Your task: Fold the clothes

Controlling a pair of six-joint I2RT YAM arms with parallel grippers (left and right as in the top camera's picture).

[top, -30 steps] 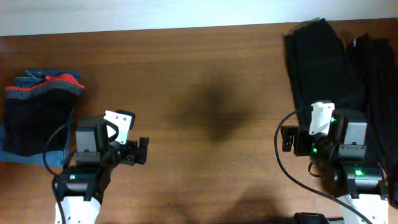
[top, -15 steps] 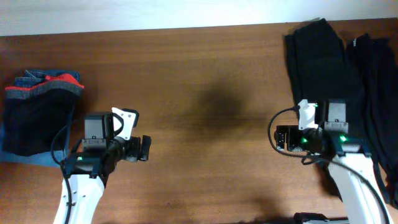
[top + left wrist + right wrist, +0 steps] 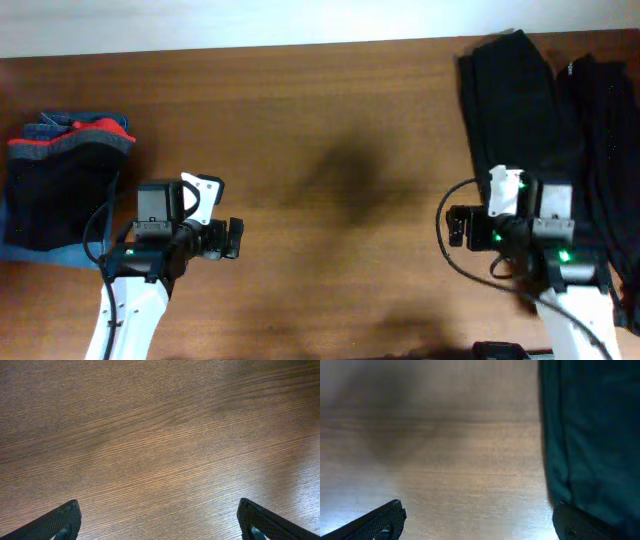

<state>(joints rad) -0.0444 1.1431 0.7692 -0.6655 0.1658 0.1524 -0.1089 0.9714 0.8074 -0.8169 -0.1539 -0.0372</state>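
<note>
A long heap of black clothes is spread at the far right of the wooden table, reaching its far edge. A second dark garment, folded with a red-orange waistband lining turned up, is laid at the left edge on top of blue denim. The left gripper is held over bare wood, well apart from the folded pile, its jaws spread wide with nothing between them. The right gripper is held just beside the near left border of the black clothes, jaws likewise wide and empty. In the right wrist view one finger is seen at the cloth's edge, though contact cannot be told
</note>
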